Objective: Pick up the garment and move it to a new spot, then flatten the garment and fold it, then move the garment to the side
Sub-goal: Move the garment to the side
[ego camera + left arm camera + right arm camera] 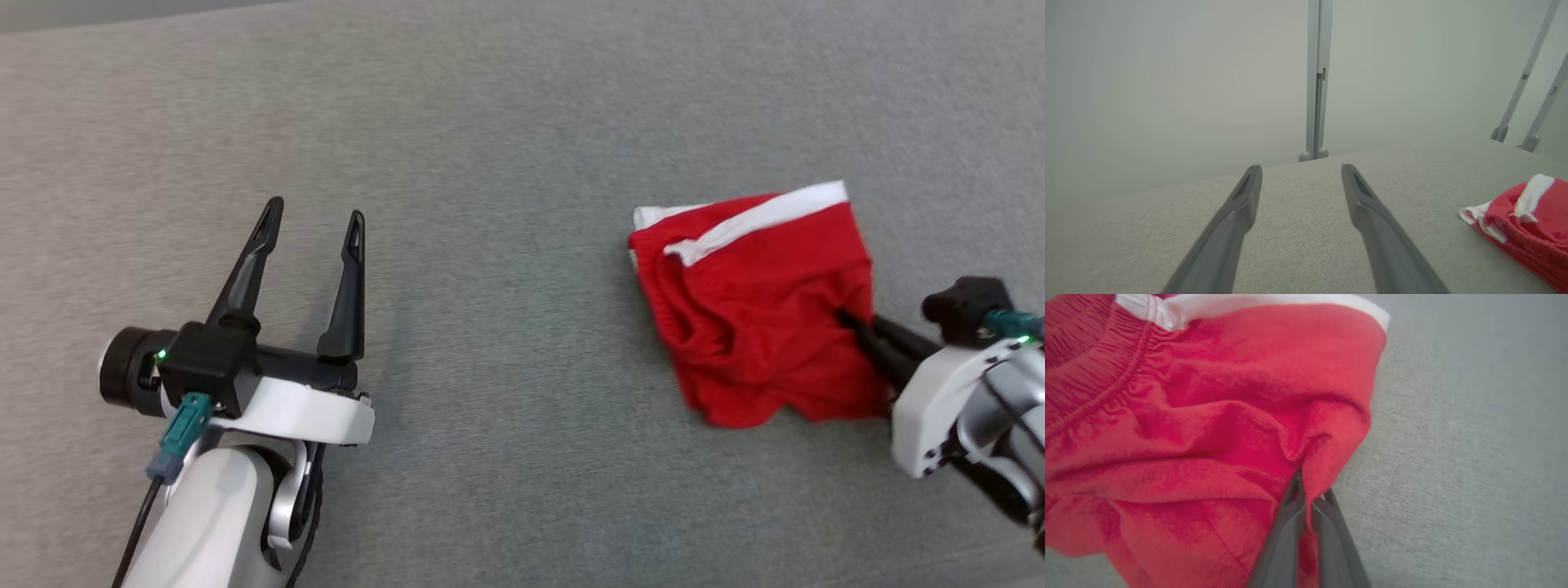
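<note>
1. Garment of red fabric with white bands [751, 310] lay crumpled on the grey fabric-covered table [506, 122] in the head view, toward the robot's right, with its white bands along the far edge.
2. In that same view the right end effector [845, 317] came in from the lower right. Its two dark fingers were clenched together on the garment's right edge, and red cloth was puckered around the tips.
3. The left end effector [316, 210] sat at the lower left, well apart from the garment. Its fingers were spread wide over bare table and grasped nothing.
4. In the left wrist view the left end effector [1301, 167] showed both fingers parted, with only table [1298, 228] between them. The garment [1531, 232] rested on the table at the right edge of that view, a white band across its top.
5. Beyond the table's far edge stood slim grey metal posts [1318, 81] against a pale wall [1167, 81].
6. In the right wrist view the right end effector [1312, 486] pinched a fold of the garment [1208, 416] between its closed fingers. A gathered seam ran at the upper left and a white band ran along the top, with grey table [1453, 457] to the right.
</note>
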